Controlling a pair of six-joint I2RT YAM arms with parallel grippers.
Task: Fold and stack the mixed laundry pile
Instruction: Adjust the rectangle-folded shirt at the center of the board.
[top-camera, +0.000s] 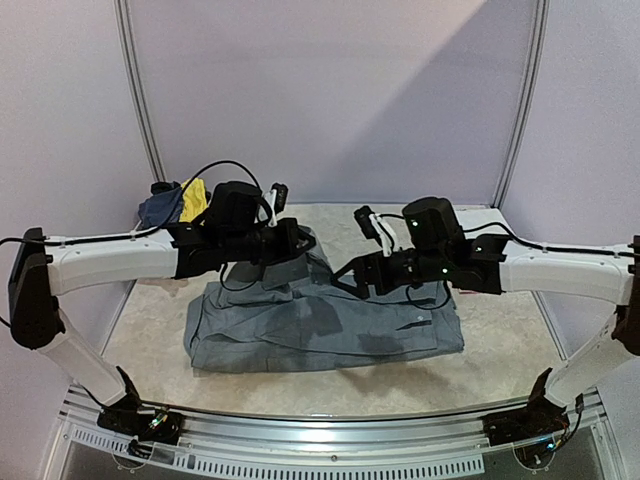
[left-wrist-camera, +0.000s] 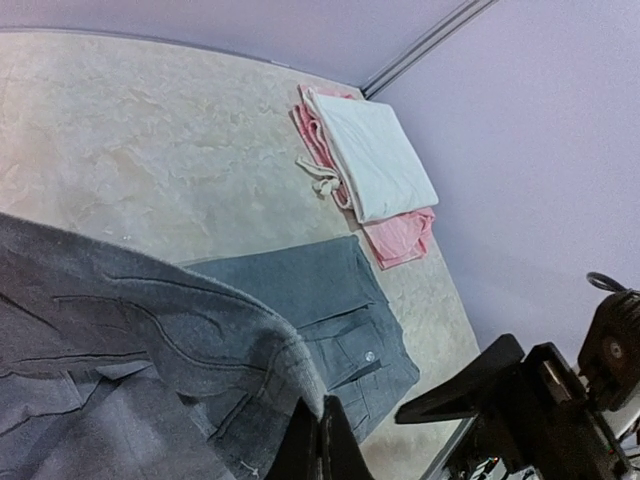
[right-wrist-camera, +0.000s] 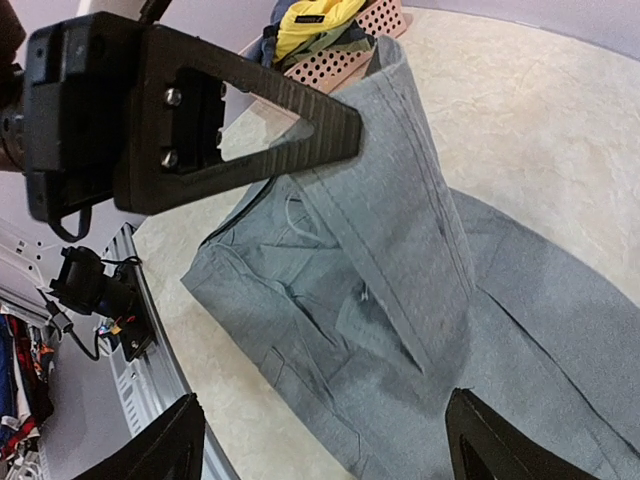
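Left gripper (left-wrist-camera: 322, 432) pinches the grey trousers (top-camera: 330, 325), lying long side-to-side with table (top-camera: 300, 385) showing all round. Right gripper (right-wrist-camera: 325, 420) is wide open.

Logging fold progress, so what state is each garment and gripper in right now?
grey trousers: spread on the table, one part lifted.
left gripper: shut on the grey trousers.
right gripper: open above the trousers, holding nothing.
white piece: folded, lying on the pink piece.
pink piece: folded, under it.
yellow garment: crumpled, in the basket.
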